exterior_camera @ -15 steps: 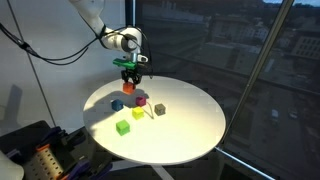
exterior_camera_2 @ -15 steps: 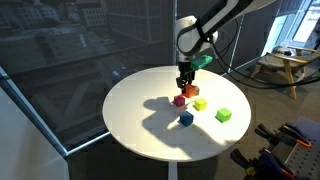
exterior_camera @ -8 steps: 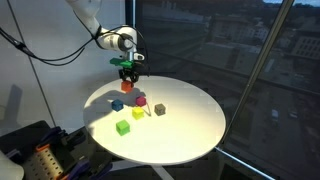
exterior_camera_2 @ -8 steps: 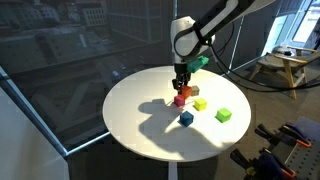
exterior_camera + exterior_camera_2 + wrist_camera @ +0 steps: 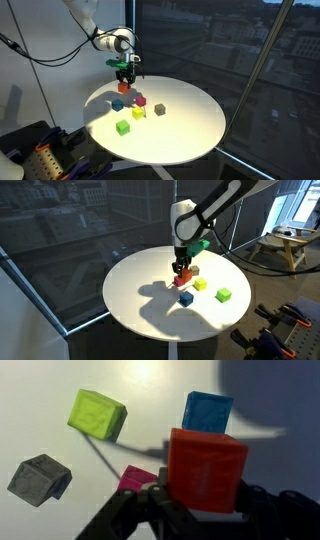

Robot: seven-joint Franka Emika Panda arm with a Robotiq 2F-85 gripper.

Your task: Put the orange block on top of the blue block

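Orange block [image 5: 205, 468] was pinched in your end effector [image 5: 203, 506], held off the tabletop [image 5: 190, 125], just short of the blue block [image 5: 208, 412]. Blue block lay almost dead ahead, nearly aligned. I'd judge you needed a short forward shift, then descent.

The orange block [image 5: 205, 468] is bright orange-red and the blue block [image 5: 208, 412] a plain mid-blue. The surface [image 5: 190, 125] is white. The other cubes are each one solid colour: grey cube [image 5: 38, 478], magenta-red cube [image 5: 138, 480], yellow cube [image 5: 138, 113], lime-green cube [image 5: 122, 127].
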